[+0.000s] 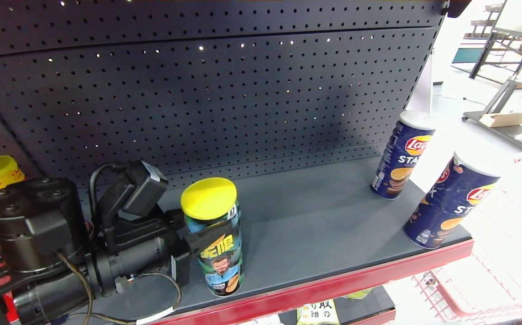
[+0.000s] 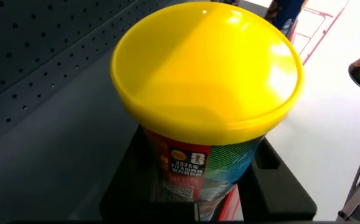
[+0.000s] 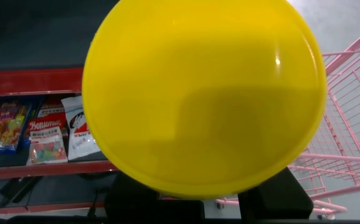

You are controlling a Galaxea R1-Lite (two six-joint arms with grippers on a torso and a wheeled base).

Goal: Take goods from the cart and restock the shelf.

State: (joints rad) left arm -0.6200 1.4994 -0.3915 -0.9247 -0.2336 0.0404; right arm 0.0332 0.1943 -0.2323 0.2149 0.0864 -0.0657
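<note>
The left hand [image 1: 200, 241] is grasping a yellow-lid can [image 1: 218, 264], which stands upright on the shelf [image 1: 315, 225], near the front edge. I think the can is set down, so the hand should let go softly, open wide, then pull straight back so it does not tip it. The right hand [image 3: 210, 204] is clenched around a second can [image 3: 205, 93], with the pink cart [image 3: 354, 124] beyond it.
</note>
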